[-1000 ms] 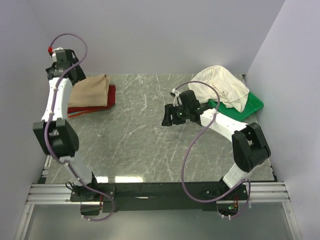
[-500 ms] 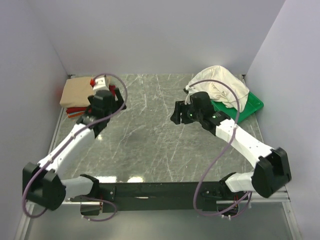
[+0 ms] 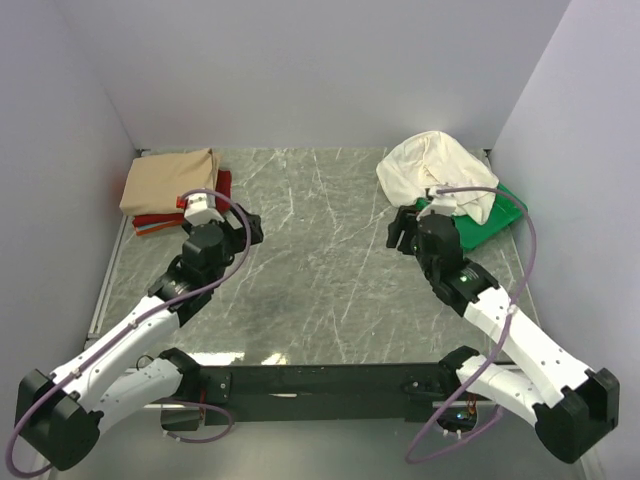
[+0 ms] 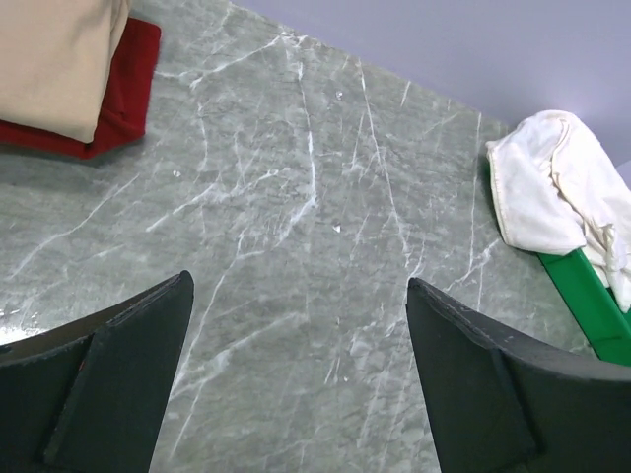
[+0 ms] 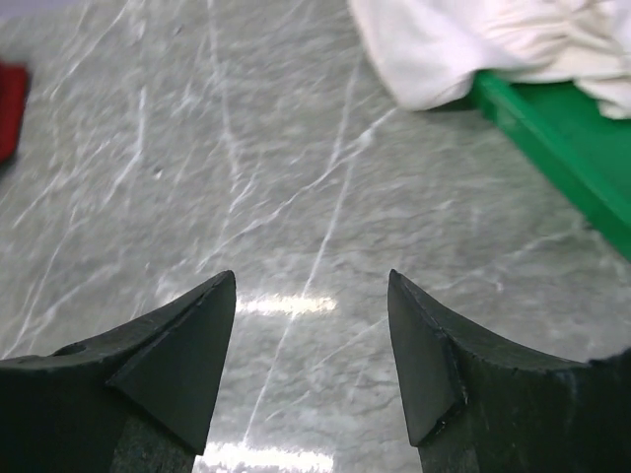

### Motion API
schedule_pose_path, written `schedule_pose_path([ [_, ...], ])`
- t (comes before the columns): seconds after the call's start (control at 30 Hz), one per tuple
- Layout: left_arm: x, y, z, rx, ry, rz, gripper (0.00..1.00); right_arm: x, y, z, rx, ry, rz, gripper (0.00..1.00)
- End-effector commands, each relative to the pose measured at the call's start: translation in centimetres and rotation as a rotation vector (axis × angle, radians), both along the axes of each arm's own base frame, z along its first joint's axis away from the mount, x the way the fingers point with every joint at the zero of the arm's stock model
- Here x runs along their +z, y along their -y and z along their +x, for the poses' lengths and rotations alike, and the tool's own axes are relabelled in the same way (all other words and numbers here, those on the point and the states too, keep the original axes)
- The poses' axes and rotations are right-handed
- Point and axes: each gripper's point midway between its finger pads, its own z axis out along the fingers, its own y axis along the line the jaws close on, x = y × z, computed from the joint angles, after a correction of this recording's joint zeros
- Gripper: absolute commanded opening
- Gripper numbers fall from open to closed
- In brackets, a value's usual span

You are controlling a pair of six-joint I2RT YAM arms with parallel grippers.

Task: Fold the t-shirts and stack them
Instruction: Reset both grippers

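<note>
A folded tan t-shirt (image 3: 172, 179) lies on a deep red t-shirt (image 3: 223, 186) at the back left, with a thin orange edge (image 3: 150, 229) under them. In the left wrist view the tan t-shirt (image 4: 54, 59) and the red t-shirt (image 4: 135, 57) show at the top left. A crumpled cream-white t-shirt (image 3: 436, 168) lies heaped over the green tray (image 3: 500, 212) at the back right. My left gripper (image 3: 246, 228) hangs open and empty over bare table, right of the stack. My right gripper (image 3: 402, 228) is open and empty, just short of the cream t-shirt (image 5: 473, 34).
The grey marble table (image 3: 310, 260) stretches between the two grippers. Walls close in at the back and on both sides. The green tray (image 5: 562, 128) has a raised rim beside the right gripper (image 5: 312, 276). The left gripper (image 4: 298, 283) has only marble beneath it.
The left arm has moved away from the back-left stack, toward the table's middle. The right arm has swung right toward the tray, its jaws a little wider.
</note>
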Motion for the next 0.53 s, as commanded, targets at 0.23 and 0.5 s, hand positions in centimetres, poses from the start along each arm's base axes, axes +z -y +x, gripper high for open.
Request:
schedule_pose_path([
  [0.23,2.0,0.2,-1.3,-0.031,0.101,-0.104,0.95,2.9,3.9,0.2,-0.235,0.209,0.095,0.7],
  [0.5,2.2,0.1,-1.2,-0.029,0.081,-0.086,0.97,2.2,4.0,0.6,-0.249,0.185,0.066,0.7],
])
